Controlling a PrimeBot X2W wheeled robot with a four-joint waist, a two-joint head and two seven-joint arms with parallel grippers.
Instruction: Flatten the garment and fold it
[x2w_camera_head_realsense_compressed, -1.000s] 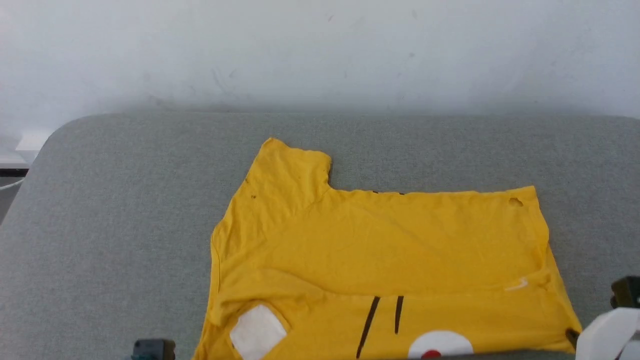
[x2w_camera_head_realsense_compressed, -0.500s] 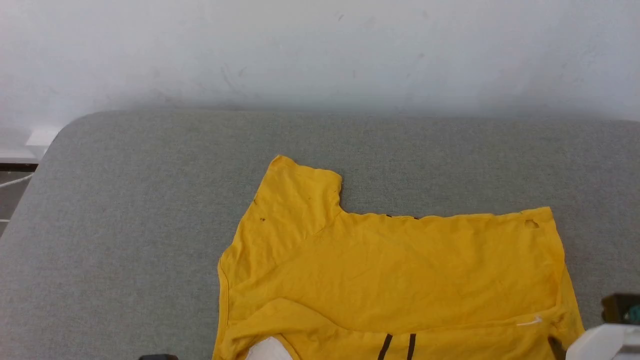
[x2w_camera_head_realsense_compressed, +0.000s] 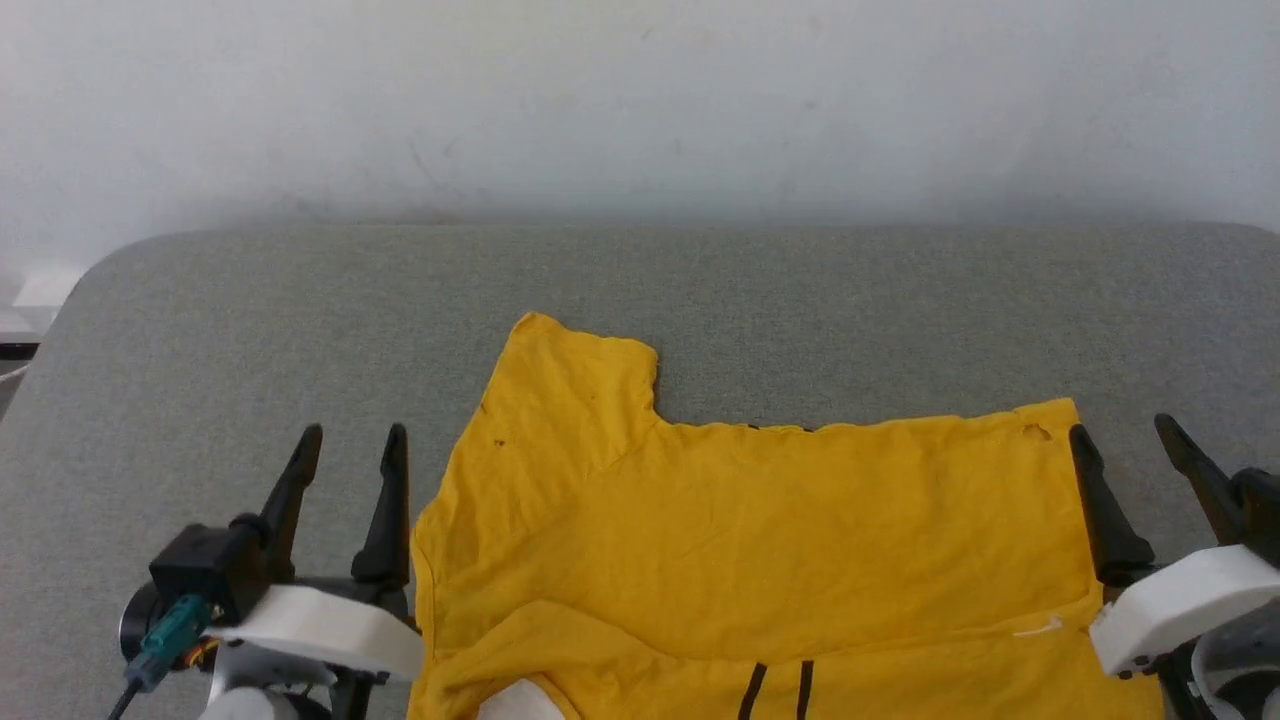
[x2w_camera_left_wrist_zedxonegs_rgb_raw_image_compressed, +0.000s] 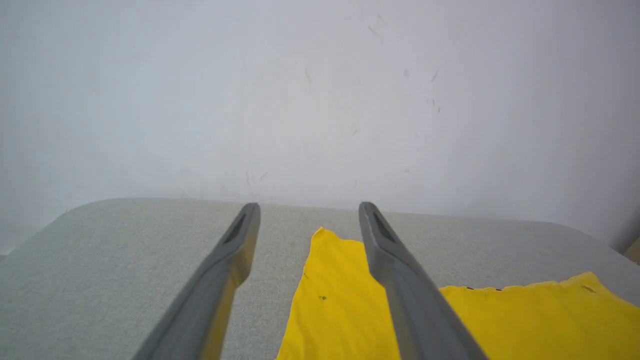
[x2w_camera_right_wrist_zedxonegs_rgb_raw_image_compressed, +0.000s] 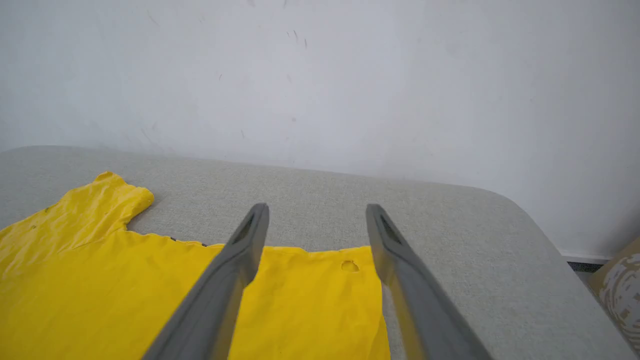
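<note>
Jaws left and right apart and empty beside the garment (x2w_camera_head_realsense_compressed: 760, 530), its printed near part mostly out of frame.

The garment (x2w_camera_head_realsense_compressed: 760, 540) ran off the head view's bottom edge, cutting short its white patch (x2w_camera_head_realsense_compressed: 520, 705) and black stripes (x2w_camera_head_realsense_compressed: 755, 700); dark marks (x2w_camera_head_realsense_compressed: 780, 428) on its far hem were unreadably small.
</note>
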